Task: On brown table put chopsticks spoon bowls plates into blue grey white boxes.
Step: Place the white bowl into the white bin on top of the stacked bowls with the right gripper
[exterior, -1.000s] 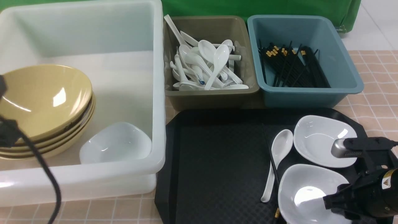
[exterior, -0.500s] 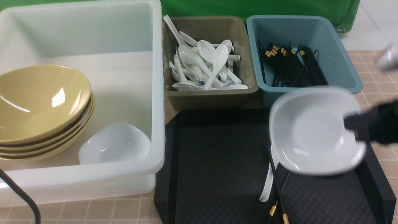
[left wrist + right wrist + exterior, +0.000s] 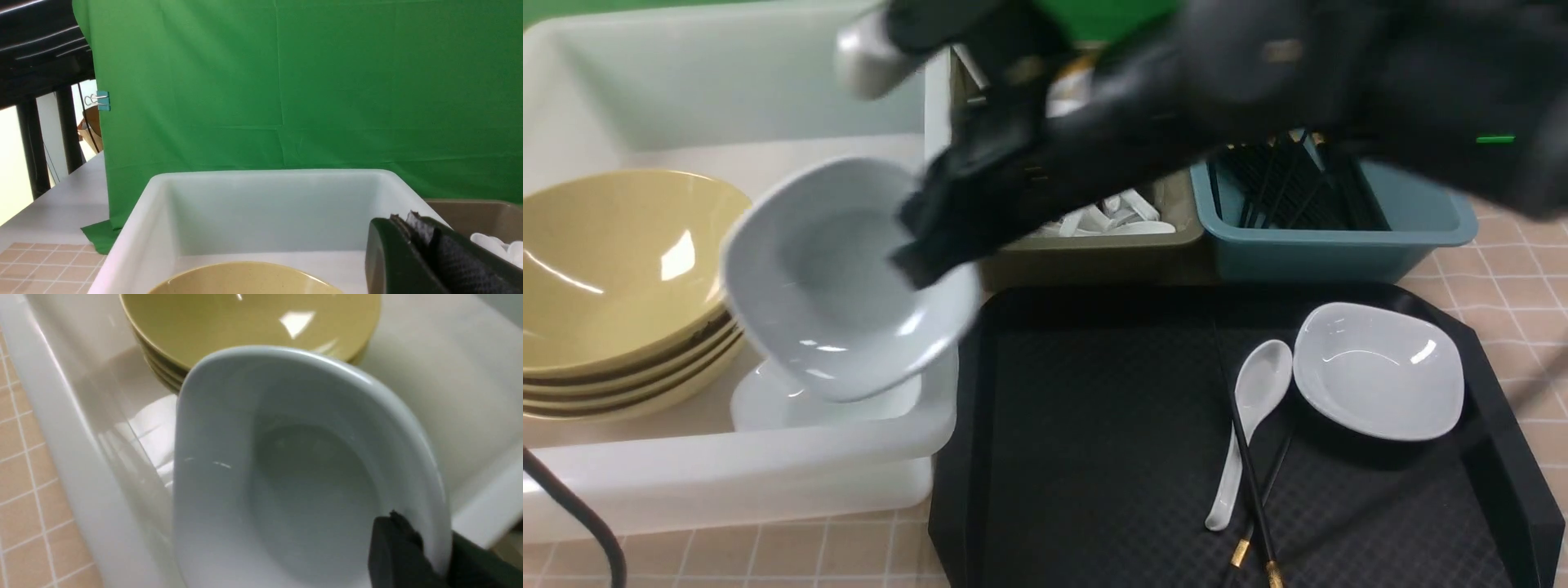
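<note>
My right gripper (image 3: pixel 923 245) is shut on the rim of a white plate (image 3: pixel 833 286), which hangs tilted over the near right corner of the white box (image 3: pixel 727 465). The right wrist view shows that plate (image 3: pixel 286 477) pinched between the fingers, gripper (image 3: pixel 433 555). Under it another plate (image 3: pixel 768 404) lies in the box beside stacked tan bowls (image 3: pixel 613 245). On the black tray (image 3: pixel 1094 425) lie a third plate (image 3: pixel 1376 371), a spoon (image 3: pixel 1254 408) and chopsticks (image 3: pixel 1254 490). My left gripper (image 3: pixel 404 218) is shut and empty, above the white box.
The grey box (image 3: pixel 1094 253) holds spoons and the blue box (image 3: pixel 1339 245) holds chopsticks; both stand behind the tray, partly hidden by my right arm. Brown table (image 3: pixel 1519 269) shows at the right. A black cable (image 3: pixel 572 523) hangs at the near left.
My right gripper took a plate off the tray's near right, lifted it and swung it left to above the white box. The left arm left the front view.
</note>
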Tool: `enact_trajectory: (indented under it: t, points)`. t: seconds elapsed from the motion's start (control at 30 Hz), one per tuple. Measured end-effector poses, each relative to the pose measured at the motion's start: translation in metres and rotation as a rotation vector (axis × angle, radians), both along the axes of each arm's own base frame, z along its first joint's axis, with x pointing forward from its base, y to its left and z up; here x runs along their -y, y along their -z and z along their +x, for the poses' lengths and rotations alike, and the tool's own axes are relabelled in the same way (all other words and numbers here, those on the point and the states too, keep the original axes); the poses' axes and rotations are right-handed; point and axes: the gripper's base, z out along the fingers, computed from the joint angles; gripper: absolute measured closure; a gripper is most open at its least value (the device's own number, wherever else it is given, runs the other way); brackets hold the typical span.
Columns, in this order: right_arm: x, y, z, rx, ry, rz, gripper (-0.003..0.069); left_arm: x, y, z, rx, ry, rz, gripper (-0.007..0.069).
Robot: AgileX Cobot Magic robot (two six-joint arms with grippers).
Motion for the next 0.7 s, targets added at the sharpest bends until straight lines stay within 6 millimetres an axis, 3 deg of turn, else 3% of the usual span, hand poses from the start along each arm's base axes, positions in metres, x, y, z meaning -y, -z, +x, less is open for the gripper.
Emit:
enact_trajectory:
  t: [0.1, 0.2, 0.23, 0.3, 0.43, 0.53, 0.6, 0.7]
  points:
    - [-0.028, 0.026, 0.025, -0.032, -0.025, -0.051, 0.0582, 0.001, 0.001, 0.0, -0.016, 0.01, 0.007, 0.0619]
    - [-0.041, 0.049, 0.037, -0.085, -0.043, -0.128, 0.0568, 0.002, 0.003, 0.0, -0.03, 0.019, 0.011, 0.0619]
    - [-0.046, 0.063, 0.042, -0.132, -0.045, -0.183, 0.0543, 0.002, 0.003, 0.0, -0.037, 0.024, 0.013, 0.0619]
    - [-0.051, 0.07, 0.045, -0.163, -0.033, -0.193, 0.049, 0.002, 0.004, 0.0, -0.041, 0.026, 0.014, 0.0619]
    - [-0.051, 0.06, 0.043, -0.176, -0.019, -0.201, 0.0346, 0.003, 0.004, 0.0, -0.042, 0.027, 0.014, 0.0619]
    - [-0.041, 0.041, 0.037, -0.176, -0.026, -0.225, 0.0247, 0.003, 0.005, 0.0, -0.049, 0.031, 0.015, 0.0619]
    - [-0.026, 0.017, 0.029, -0.144, -0.019, -0.254, 0.0215, 0.003, 0.005, 0.0, -0.05, 0.032, 0.015, 0.0619]
    - [0.014, -0.028, 0.02, -0.061, 0.065, -0.267, 0.02, 0.003, 0.005, 0.0, -0.05, 0.032, 0.015, 0.0619]
